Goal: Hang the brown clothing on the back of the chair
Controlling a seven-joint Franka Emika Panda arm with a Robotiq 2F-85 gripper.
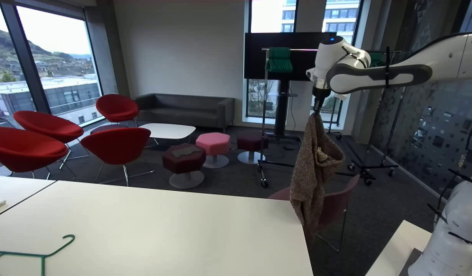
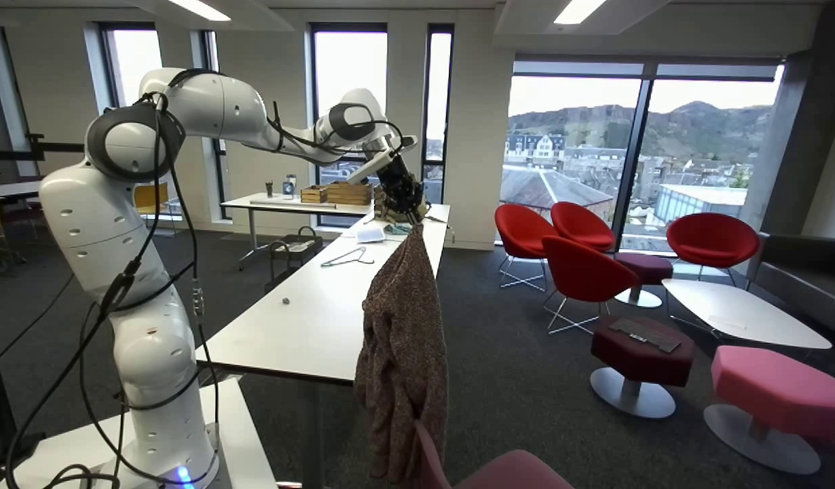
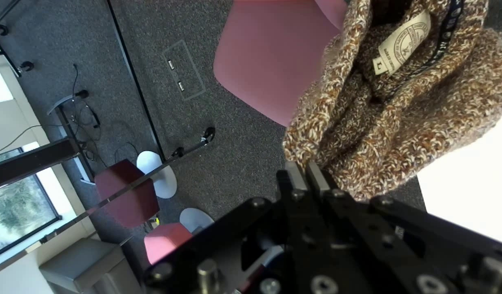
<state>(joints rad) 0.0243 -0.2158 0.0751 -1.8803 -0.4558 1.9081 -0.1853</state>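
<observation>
The brown knitted clothing hangs from my gripper in both exterior views (image 1: 308, 180) (image 2: 404, 326) and fills the upper right of the wrist view (image 3: 398, 143), its collar and label showing. My gripper (image 1: 316, 111) (image 2: 415, 219) is shut on the clothing's top edge; the two fingertips (image 3: 305, 166) are close together with cloth between them. The dusky pink chair (image 1: 337, 203) stands by the table's end, partly hidden behind the clothing. In an exterior view the chair's back (image 2: 429, 456) overlaps the lower clothing; I cannot tell whether they touch. The chair's seat shows in the wrist view (image 3: 267, 65).
The long white table (image 1: 163, 226) (image 2: 309, 326) runs beside the hanging clothing. A green hanger (image 1: 44, 255) lies on it. A wheeled clothes rack (image 1: 264, 115) with green hangers (image 1: 280, 59) stands behind the chair. Red chairs (image 1: 115, 145) and stools (image 1: 213, 143) are farther off.
</observation>
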